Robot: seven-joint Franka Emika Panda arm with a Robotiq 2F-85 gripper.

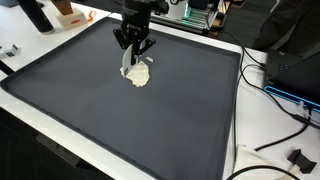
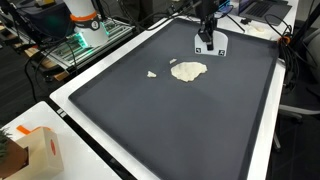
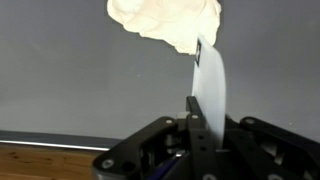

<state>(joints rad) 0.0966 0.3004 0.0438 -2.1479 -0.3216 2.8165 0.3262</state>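
My gripper is shut on a thin white flat blade that stands on edge. The blade's far tip hovers clear of a pale cream lump of dough lying on a dark grey mat. In both exterior views the gripper hangs low over the far part of the mat. The blade is beside the dough. A small scrap of dough lies apart from the lump.
The mat sits on a white table with a raised rim. Black cables trail off one side. A cardboard box stands at a near corner. An orange and white object and equipment stand beyond the far edge.
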